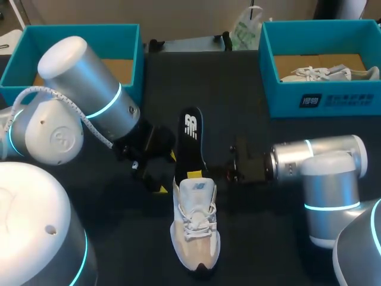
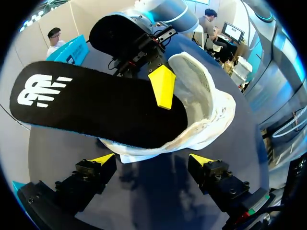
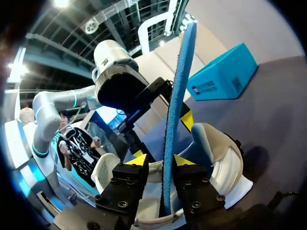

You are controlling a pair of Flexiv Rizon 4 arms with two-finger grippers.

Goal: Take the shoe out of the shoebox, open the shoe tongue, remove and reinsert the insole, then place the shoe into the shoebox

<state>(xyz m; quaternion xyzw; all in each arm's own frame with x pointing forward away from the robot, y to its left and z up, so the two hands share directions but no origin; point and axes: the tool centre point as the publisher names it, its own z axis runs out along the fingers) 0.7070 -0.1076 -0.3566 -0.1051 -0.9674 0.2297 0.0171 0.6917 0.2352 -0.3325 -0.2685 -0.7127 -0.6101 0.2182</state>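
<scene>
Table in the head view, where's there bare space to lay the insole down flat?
Bare tabletop lies between the left shoebox and right shoebox, beyond the far end of the insole. Another strip runs between the right shoebox and the right arm. It is crowded around the heel of the shoe, where the left gripper and right gripper meet.

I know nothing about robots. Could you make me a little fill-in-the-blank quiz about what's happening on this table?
1. The right hand grips the black ____ that sticks up out of the shoe.
2. The left hand waits beside the shoe's heel with its fingers ____, holding nothing.
3. The shoe lies on the ____, outside the left box and the right box.

Missing words: insole; open; table.
</scene>
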